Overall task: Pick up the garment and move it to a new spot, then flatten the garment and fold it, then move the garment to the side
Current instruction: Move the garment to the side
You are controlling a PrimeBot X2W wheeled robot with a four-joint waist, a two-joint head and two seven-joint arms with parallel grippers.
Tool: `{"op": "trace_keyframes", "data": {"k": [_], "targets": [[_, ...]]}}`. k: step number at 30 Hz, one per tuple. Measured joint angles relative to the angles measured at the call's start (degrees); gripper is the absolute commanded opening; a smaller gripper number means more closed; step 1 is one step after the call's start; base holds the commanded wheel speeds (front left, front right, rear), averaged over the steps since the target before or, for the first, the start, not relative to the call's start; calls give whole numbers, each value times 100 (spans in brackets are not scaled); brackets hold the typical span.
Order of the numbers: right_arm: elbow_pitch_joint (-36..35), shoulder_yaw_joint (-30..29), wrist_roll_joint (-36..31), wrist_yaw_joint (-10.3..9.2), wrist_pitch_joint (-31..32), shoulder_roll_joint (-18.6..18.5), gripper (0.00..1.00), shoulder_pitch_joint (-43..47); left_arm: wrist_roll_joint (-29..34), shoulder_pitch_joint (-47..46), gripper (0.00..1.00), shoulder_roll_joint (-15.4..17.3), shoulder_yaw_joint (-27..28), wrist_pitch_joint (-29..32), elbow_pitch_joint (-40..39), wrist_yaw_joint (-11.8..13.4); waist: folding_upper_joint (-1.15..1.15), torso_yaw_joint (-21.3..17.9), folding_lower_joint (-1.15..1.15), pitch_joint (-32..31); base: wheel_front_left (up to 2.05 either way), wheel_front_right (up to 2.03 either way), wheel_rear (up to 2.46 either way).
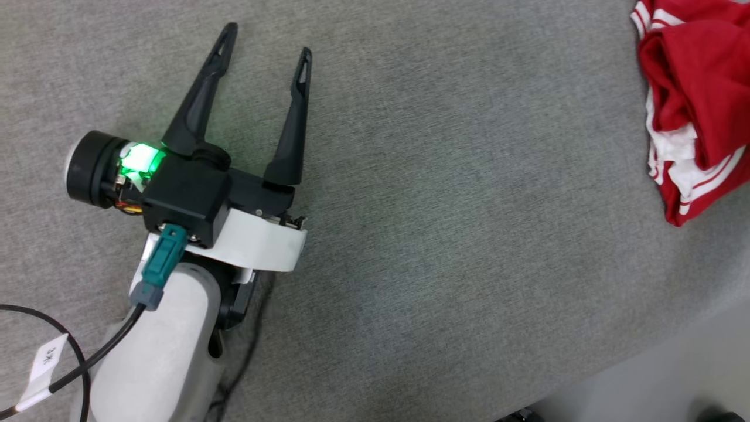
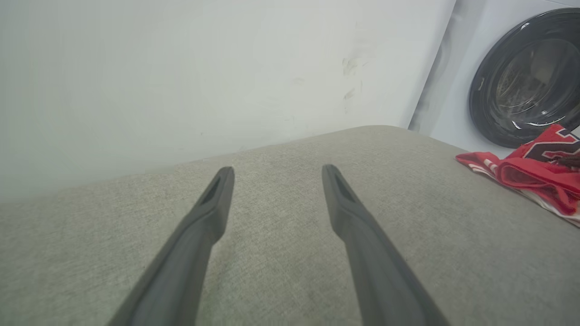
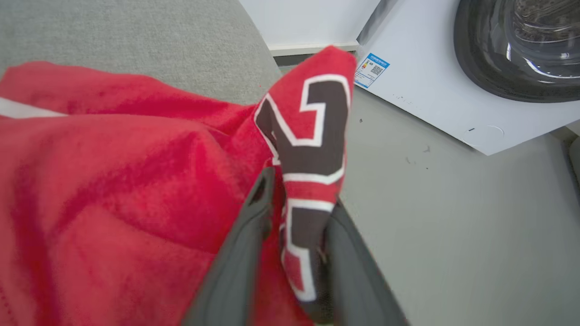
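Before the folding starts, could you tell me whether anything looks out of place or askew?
The garment is crumpled in a heap at the right edge of the grey surface, with a printed fold caught upright between the fingers of the right claw. Nothing looks damaged.

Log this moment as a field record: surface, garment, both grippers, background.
surface: grey fabric surface
garment: red garment, crumpled at the surface's right side, white striped trim showing
left gripper: left gripper open, holding nothing, over bare grey fabric, well apart from the garment
right gripper: right gripper has a fold bearing the black number print between its fingers; whether it clamps is unclear
background: white washing machine with a dark round door, standing on a pale floor
fold status: not yet flattened or folded
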Motion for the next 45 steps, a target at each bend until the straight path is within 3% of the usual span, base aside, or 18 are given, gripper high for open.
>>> {"op": "trace_keyframes", "data": {"k": [9,18,27,35,45], "targets": [[859,-216,-102,0,-708,-143,100,-222,-118,198,100,-26,26,-185,194,92,0,77,0,-264,0,0,0],[535,-22,-186,0,-924,-178,100,275,-450,823,100,-188,182,-634,535,300,0,111,-1,-1085,0,0,0],[-844,308,154,0,-950,192,100,1530,-777,1522,100,-331,394,-918,805,509,0,376,-1,-1971,0,0,0],[-2443,524,452,-1,-764,592,100,2656,-942,1774,100,-488,488,-1046,1132,589,0,1022,-1,-2360,0,0,0],[-4378,480,163,-1,-207,1050,100,3768,-984,2139,100,-464,815,-1102,1467,642,0,1678,-2,-2867,0,0,0]]}}
